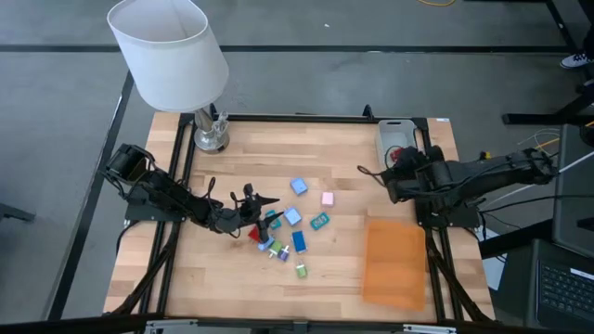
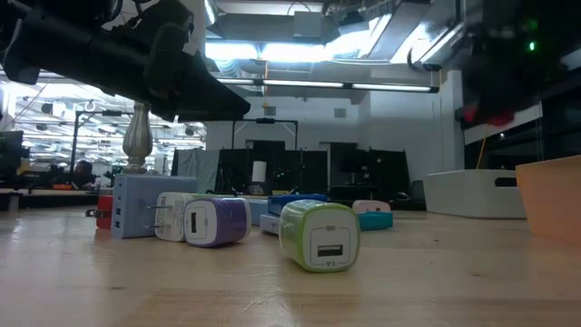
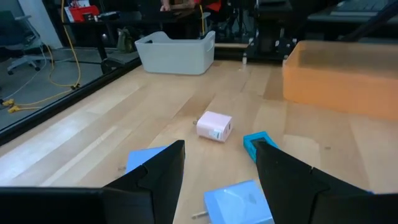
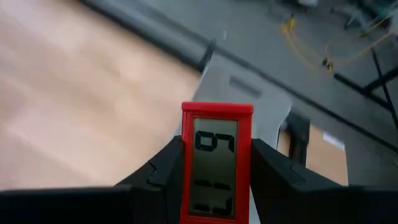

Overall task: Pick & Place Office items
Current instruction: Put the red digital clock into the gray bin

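Right claw (image 4: 214, 163) clamps a red timer (image 4: 216, 160) above the grey tray (image 1: 394, 135), ready to drop it; left claw (image 3: 217, 165), parted and empty, hovers over the scattered office items (image 1: 295, 232) far from that tray

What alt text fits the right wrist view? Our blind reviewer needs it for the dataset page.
The right claw is shut on a small red rectangular device with a grey digital display, held upright between its two dark fingers. Below it lie the grey rectangular plastic tray and the light wooden tabletop.
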Controlling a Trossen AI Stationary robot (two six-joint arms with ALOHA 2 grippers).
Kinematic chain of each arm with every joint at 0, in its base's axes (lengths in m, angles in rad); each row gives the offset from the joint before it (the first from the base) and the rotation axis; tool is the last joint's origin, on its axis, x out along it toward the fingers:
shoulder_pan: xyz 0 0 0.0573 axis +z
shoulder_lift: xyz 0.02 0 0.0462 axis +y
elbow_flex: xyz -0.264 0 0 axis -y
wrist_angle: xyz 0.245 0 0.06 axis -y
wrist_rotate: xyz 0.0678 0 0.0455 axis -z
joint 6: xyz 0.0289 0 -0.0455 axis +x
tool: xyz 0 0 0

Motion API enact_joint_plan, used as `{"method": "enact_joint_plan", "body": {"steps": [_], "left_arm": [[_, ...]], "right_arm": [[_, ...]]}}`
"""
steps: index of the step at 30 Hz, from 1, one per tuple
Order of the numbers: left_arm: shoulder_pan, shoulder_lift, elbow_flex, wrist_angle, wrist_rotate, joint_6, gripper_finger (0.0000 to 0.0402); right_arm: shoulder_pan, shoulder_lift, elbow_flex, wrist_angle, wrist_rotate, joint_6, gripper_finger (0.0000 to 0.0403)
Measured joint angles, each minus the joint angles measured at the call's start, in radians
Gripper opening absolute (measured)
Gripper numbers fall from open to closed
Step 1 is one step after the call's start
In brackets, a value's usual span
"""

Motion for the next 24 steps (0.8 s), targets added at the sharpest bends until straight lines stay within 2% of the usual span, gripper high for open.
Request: {"method": "enact_joint_plan", "body": {"steps": [11,19,24], "left_arm": [[0.002,0.0,0.0,0.042,0.019,0.037,0.0194],[0.002,0.0,0.0,0.05,0.02,0.045,0.0194],[0.002,0.0,0.0,0.05,0.026,0.045,0.0194]], "right_arm": [[-0.157,-0.054,0.005,0.09,0.034,0.045,0.0139],[-0.389,-0.053,0.005,0.26,-0.071,-0.2,0.0139],[-0.559,-0.052,0.005,0.478,-0.176,-0.426,0.0139]]}}
